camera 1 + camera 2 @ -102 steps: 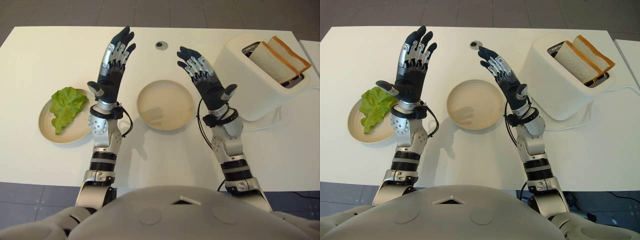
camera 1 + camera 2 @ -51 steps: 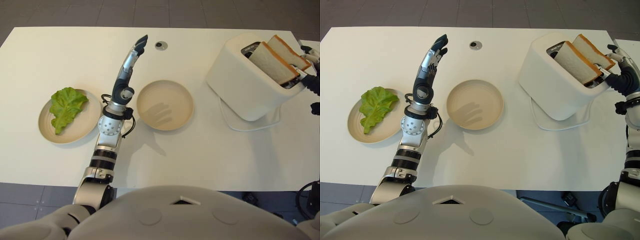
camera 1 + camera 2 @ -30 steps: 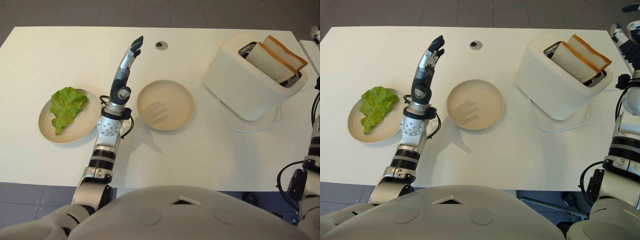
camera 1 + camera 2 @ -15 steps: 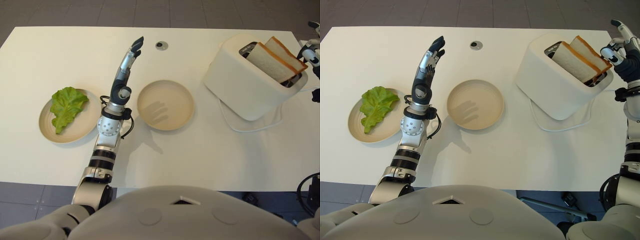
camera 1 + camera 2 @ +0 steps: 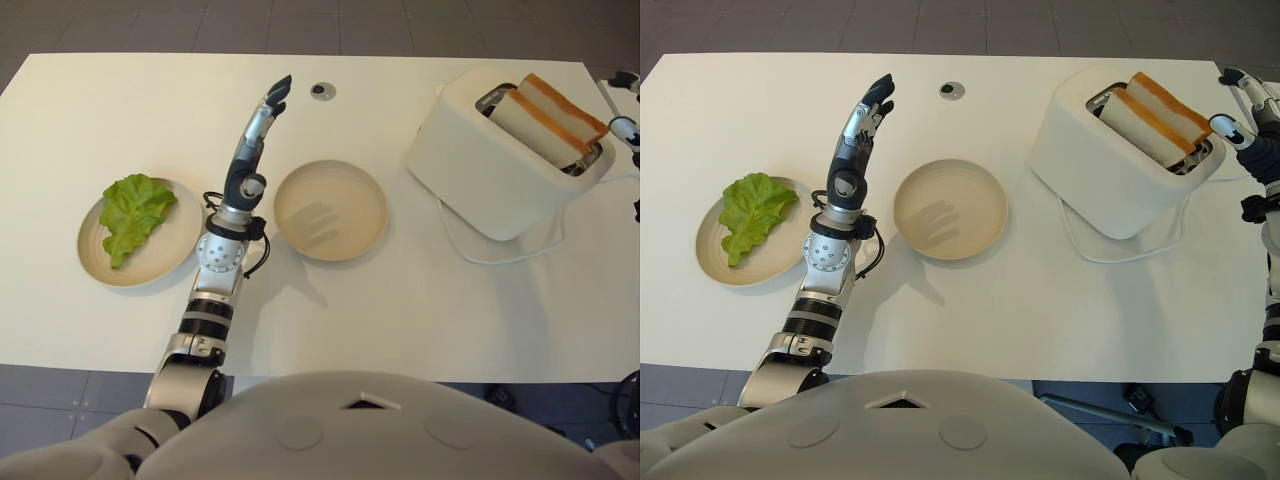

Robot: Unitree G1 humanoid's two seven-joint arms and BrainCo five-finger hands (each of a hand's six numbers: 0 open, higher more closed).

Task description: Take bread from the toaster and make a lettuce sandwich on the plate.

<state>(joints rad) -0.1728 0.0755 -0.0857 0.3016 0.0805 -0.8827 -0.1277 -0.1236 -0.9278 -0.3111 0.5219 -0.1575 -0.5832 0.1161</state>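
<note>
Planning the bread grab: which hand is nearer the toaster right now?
Right. The right hand is just beside the right end of the toaster, near the bread slices. The left hand is raised far off, left of the empty plate.

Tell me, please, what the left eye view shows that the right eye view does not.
Left eye view: a wider strip of table left of the lettuce plate. Right eye view: the right robot hand with wrist and forearm, open beside the toaster. Both: two bread slices in the toaster, the empty plate, lettuce, the raised left robot hand.
</note>
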